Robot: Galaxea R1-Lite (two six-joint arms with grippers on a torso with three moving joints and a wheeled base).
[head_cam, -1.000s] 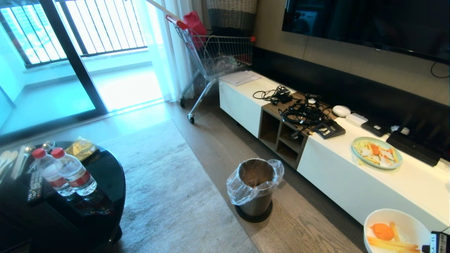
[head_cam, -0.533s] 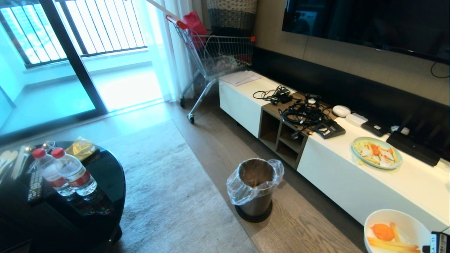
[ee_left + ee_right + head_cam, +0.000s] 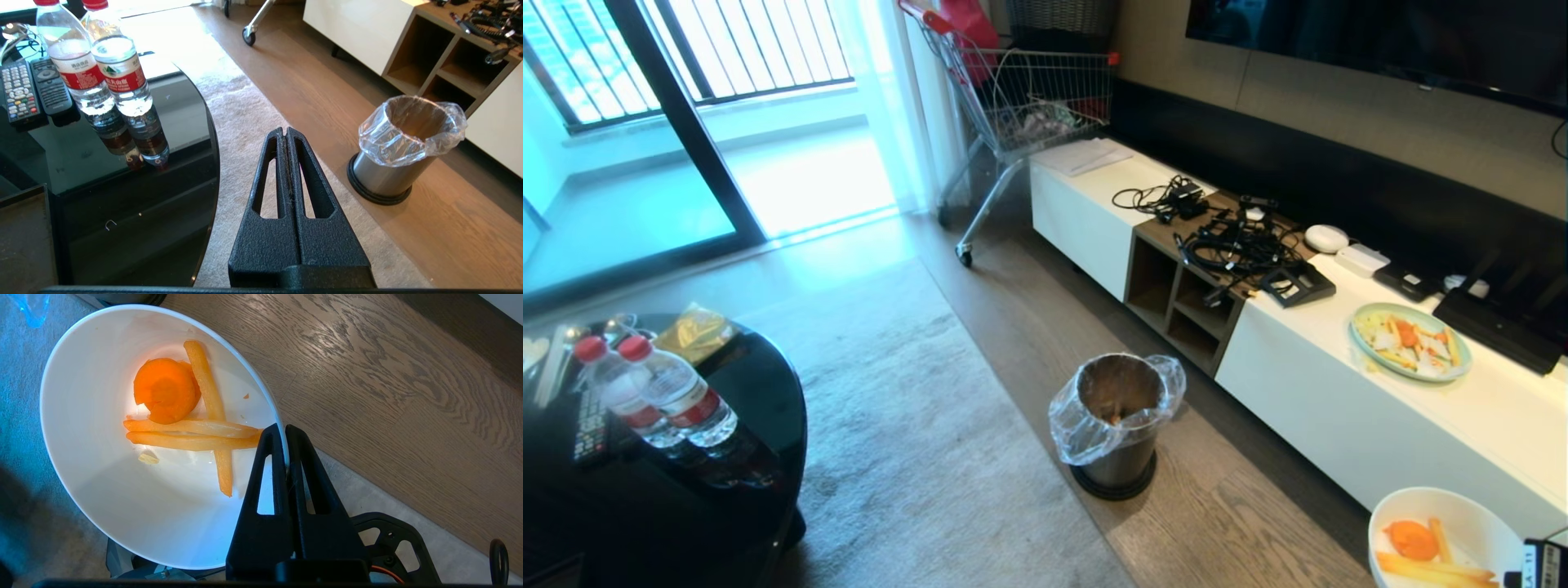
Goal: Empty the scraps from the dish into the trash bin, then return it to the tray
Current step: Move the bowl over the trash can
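Observation:
The dish, a deep white bowl, hangs tilted above the floor at the head view's lower right. My right gripper is shut on its rim, one finger inside and one outside. The scraps lie in the bowl: an orange slice and several pale strips. The trash bin, steel with a clear liner, stands on the wood floor ahead and to the left of the dish. It also shows in the left wrist view. My left gripper is shut and empty, parked over the carpet. A black rimmed tray corner shows on the table.
A round black table at the left holds two water bottles and remotes. The white TV cabinet along the right carries a pale-green plate of scraps and cables. A shopping cart stands at the back. Carpet lies between table and bin.
The whole head view has shifted, so the camera moved and now looks deeper into the bin. The dish and both grippers keep their places.

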